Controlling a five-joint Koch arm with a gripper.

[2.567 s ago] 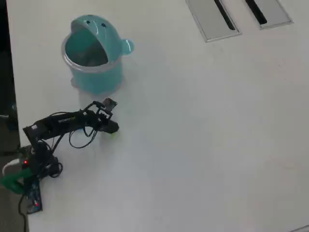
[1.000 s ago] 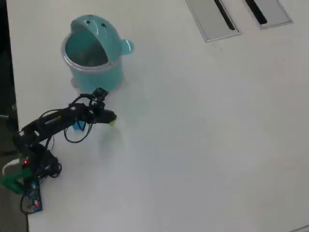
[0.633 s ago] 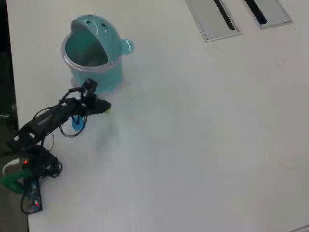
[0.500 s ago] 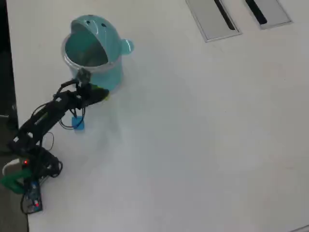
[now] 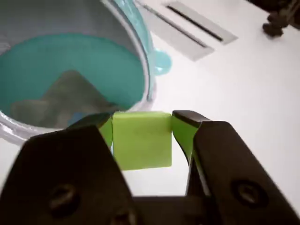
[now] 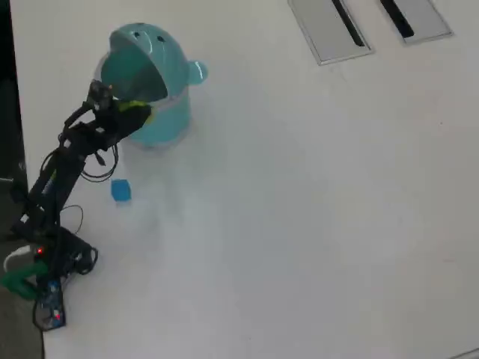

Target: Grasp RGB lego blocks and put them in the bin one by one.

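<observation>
In the wrist view we see our tool clamped on the green block, a black jaw pressed against each side of it. The block sits square between the jaws, its flat face toward the camera. Just past it is the rim of the bin, and we look down into the open teal interior. One ear knob shows on the bin's right side in this view.

From overhead, the tool hangs at the near edge of the bin's mouth, over its rim, with the green block a small bright spot at its tip. The arm reaches up from its base near the worktop's lower left corner. The blue block lies on the worktop beside the arm, apart from the bin and below it in this view.

The bin stands near the worktop's upper left corner, its domed lid tipped back and its mouth open. We cannot make out a red block in either view; whatever lies on the bin's floor is too dim to tell.

Farthest off, two grey plates with dark slots are set into the worktop along its top edge.
</observation>
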